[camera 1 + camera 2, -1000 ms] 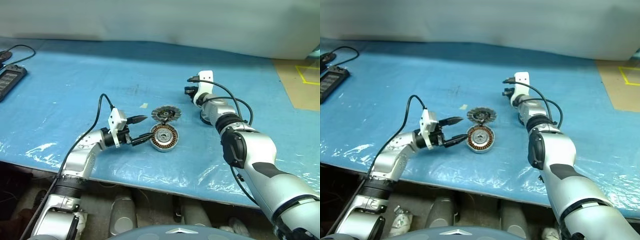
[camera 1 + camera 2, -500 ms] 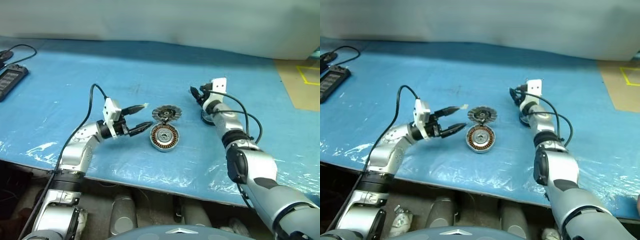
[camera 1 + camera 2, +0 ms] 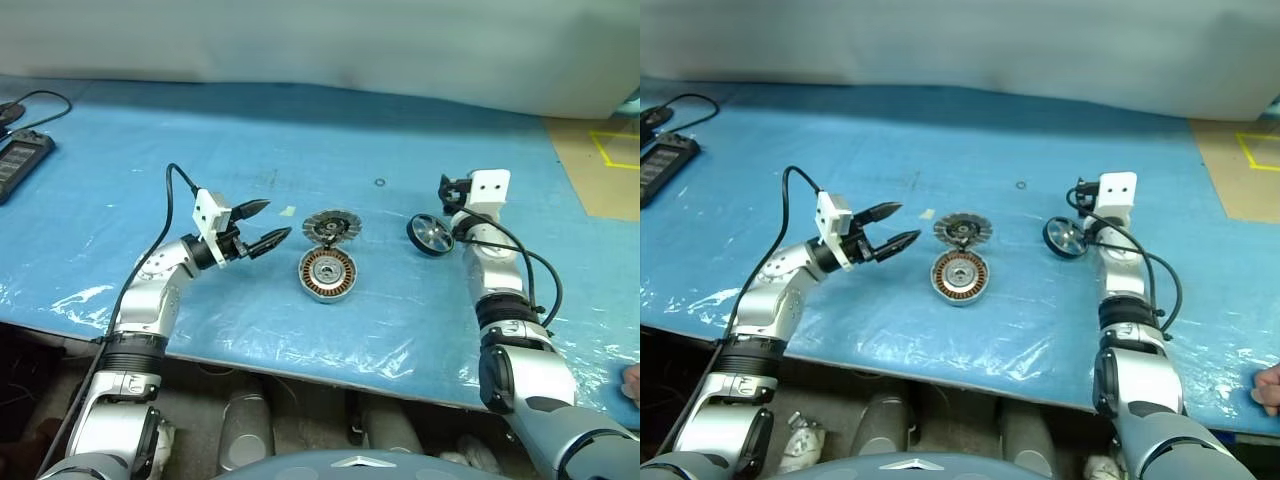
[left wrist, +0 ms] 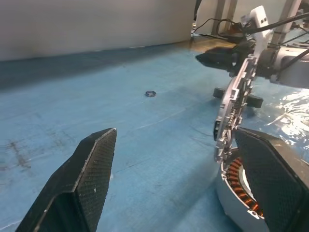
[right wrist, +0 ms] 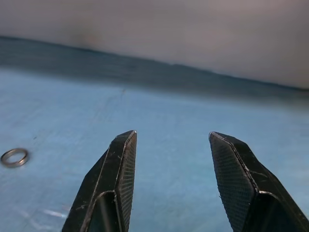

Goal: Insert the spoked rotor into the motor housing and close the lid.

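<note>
At the far left edge of the head view, a dark flat device (image 3: pixel 20 160) with a black cable lies on the blue-covered table (image 3: pixel 120 130). Left of centre hangs my left end effector (image 3: pixel 262 224), its two black fingers spread wide and empty, tips aimed toward the middle of the frame and stopping short of the parts there. A small pale scrap (image 3: pixel 287 211) lies just beyond those tips.

In the centre sits the motor housing (image 3: pixel 327 273), flat on the table, copper windings ringing its silver middle. Just above it in the frame is the grey finned disc (image 3: pixel 331 225) — in my left wrist view it stands tilted up on edge, touching the housing's rim. A tiny metal ring (image 3: pixel 380 183) lies alone higher up, toward upper centre.

Right of centre, the spoked rotor (image 3: pixel 430 235) rests on the table, well apart from the housing. My right end effector (image 3: pixel 449 192) is just beside it, on its right — fingers parted about halfway in the wrist view, gripping nothing. At the lower right edge, a person's fingertips (image 3: pixel 1268 388) touch the table.
</note>
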